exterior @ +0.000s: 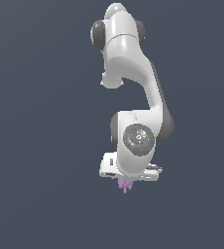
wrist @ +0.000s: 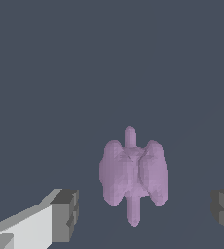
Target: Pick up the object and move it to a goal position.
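Observation:
The object (wrist: 133, 175) is a small pale purple lumpy thing with two rounded lobes and a thin stem through its middle. In the wrist view it lies on the grey floor between the two dark finger pads (wrist: 65, 214), with a clear gap on each side. My gripper (wrist: 145, 211) is open and touches nothing. In the exterior view the object (exterior: 125, 185) peeks out just below the white hand (exterior: 128, 170), which hides the fingers.
The white arm (exterior: 128, 63) rises from the hand toward the top of the exterior view. A plain dark grey floor (exterior: 36, 146) surrounds everything. No goal marker shows.

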Motion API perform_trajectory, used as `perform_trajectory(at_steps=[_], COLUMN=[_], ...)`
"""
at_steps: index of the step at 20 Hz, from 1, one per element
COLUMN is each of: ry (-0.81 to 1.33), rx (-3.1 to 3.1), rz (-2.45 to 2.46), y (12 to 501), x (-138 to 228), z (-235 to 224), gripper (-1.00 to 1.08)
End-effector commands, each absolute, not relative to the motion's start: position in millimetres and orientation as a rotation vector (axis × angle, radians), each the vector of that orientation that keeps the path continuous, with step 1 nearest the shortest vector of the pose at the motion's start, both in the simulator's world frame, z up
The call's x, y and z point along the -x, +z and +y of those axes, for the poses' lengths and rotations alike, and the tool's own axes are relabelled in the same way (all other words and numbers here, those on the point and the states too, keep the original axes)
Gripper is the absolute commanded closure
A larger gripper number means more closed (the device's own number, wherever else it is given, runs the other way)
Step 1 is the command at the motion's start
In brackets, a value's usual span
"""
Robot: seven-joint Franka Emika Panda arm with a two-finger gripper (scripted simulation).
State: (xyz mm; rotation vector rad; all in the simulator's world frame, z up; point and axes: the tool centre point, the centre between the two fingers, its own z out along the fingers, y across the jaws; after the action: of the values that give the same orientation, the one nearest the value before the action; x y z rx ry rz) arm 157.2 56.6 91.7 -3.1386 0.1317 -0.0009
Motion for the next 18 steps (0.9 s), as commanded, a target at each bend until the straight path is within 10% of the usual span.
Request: perform_trajectory(at_steps=[1, 11, 12, 18], ry=[0.001, 0.000, 0.000, 0.000], rx=[3.139, 3.139, 3.139, 3.139], rz=[0.132, 0.133, 0.133, 0.133], y=[86, 47, 47, 47], x=[-157, -156, -156, -156], z=[57, 57, 57, 57], gripper=[-0.92, -0.92, 1.08, 1.08])
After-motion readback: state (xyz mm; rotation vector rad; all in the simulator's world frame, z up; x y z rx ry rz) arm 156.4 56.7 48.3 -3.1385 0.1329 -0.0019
